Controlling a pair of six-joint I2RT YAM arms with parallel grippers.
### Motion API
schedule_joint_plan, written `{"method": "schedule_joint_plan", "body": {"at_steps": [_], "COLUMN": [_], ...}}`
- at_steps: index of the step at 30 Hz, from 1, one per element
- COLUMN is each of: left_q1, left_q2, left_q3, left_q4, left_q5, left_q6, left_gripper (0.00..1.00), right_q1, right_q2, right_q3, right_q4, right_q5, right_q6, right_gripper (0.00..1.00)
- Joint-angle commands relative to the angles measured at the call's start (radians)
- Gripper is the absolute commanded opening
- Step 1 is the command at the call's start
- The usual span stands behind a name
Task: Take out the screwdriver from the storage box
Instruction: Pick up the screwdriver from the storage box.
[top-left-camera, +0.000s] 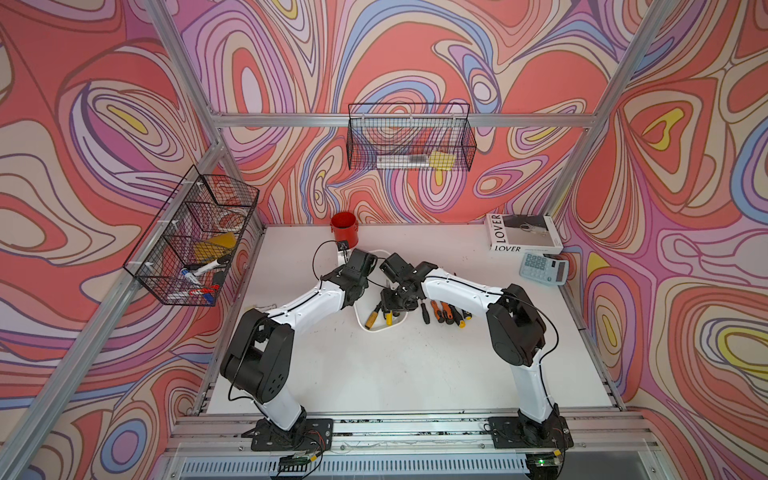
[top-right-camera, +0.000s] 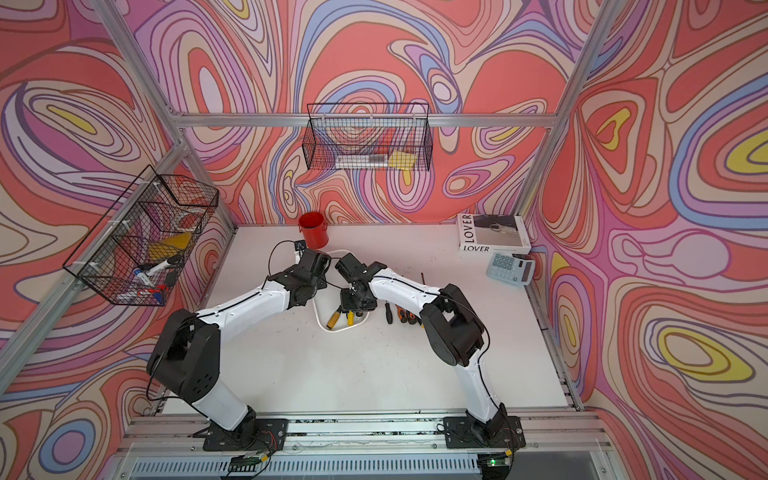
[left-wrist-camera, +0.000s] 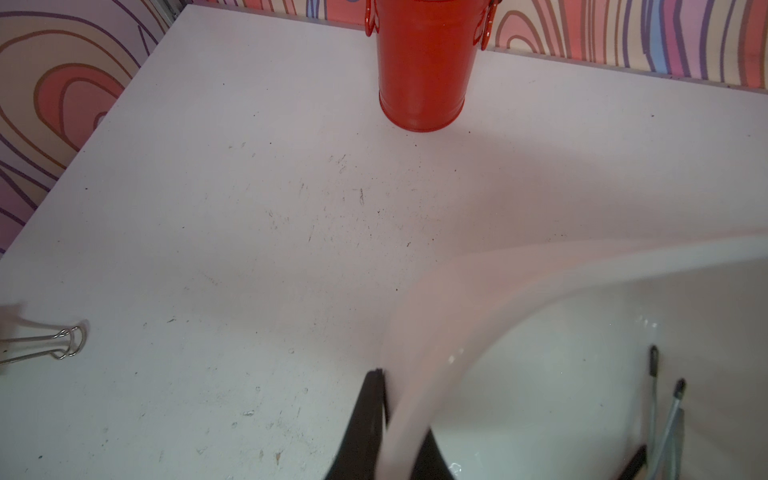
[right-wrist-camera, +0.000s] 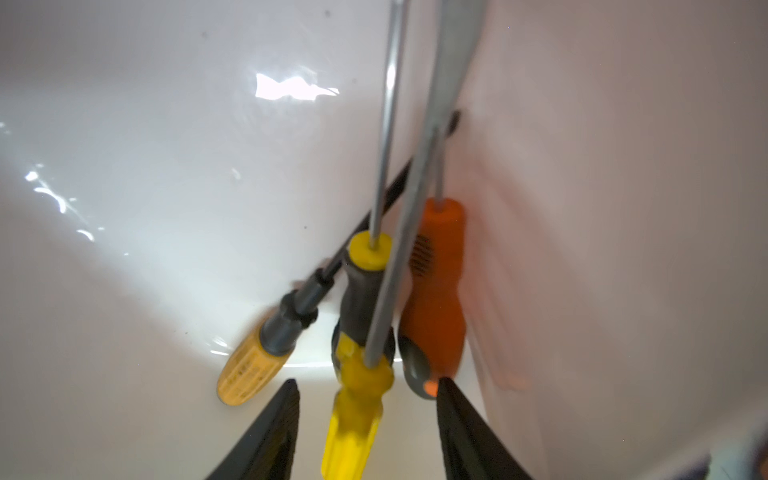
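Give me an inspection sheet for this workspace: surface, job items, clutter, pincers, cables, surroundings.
Surface: white table, scuffed and speckled.
Job's things: storage box holds four screwdrivers; loose screwdrivers lie beside it.
Clutter: red cup, book, calculator, binder clip.
Pincers: left pincer shut on the box rim; right pincer open, straddling a yellow handle inside the box.
Cables: black cables loop off both arms.
Surroundings: wire baskets on the frame; patterned walls.

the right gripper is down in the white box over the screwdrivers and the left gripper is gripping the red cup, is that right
Not quite. The left gripper is clamped on the rim of the storage box, not the red cup, which stands apart, as the left wrist view shows. The rest holds.
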Motion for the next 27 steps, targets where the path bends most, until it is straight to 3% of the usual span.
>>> {"method": "schedule_joint_plan", "body": {"at_steps": [1, 3, 6, 9, 12, 16, 19, 27], "left_q1": [0.006, 0.006, 0.006, 0.005, 0.006, 0.006, 0.006, 0.007], "left_q2": [0.013, 0.009, 0.004, 0.004, 0.005, 0.005, 0.007, 0.005], "left_q3": [0.018, 0.018, 0.013, 0.011, 0.009, 0.011, 0.012, 0.006], "left_q4": [-0.032, -0.034, -0.033, -0.036, -0.034, -0.033, -0.033, -0.033], "left_q5": [-0.034, -0.037, -0.043, -0.042, -0.041, -0.042, -0.041, -0.036], "left_q6": [0.015, 0.016, 0.021, 0.018, 0.016, 0.016, 0.017, 0.015], "left_gripper": [0.0, 0.0, 0.0, 0.0, 0.0, 0.0, 0.0, 0.0], "right_q1": [-0.012, -0.01, -0.01, -0.008, -0.007, -0.001, -0.002, -0.002], "right_q2": [-0.002, 0.01, 0.011, 0.018, 0.038, 0.054, 0.067, 0.1], "right_q3": [-0.014, -0.009, -0.026, -0.025, -0.008, -0.007, -0.008, 0.016], "right_q4": [-0.053, -0.062, -0.029, -0.007, -0.006, -0.004, -0.005, -0.007], "right_q5": [0.055, 0.051, 0.035, 0.021, 0.004, 0.003, 0.001, 0.011], "right_q6": [0.01, 0.007, 0.007, 0.011, 0.011, 0.014, 0.013, 0.011], "right_gripper": [0.45, 0.4, 0.52, 0.54, 0.53, 0.38, 0.33, 0.41]}}
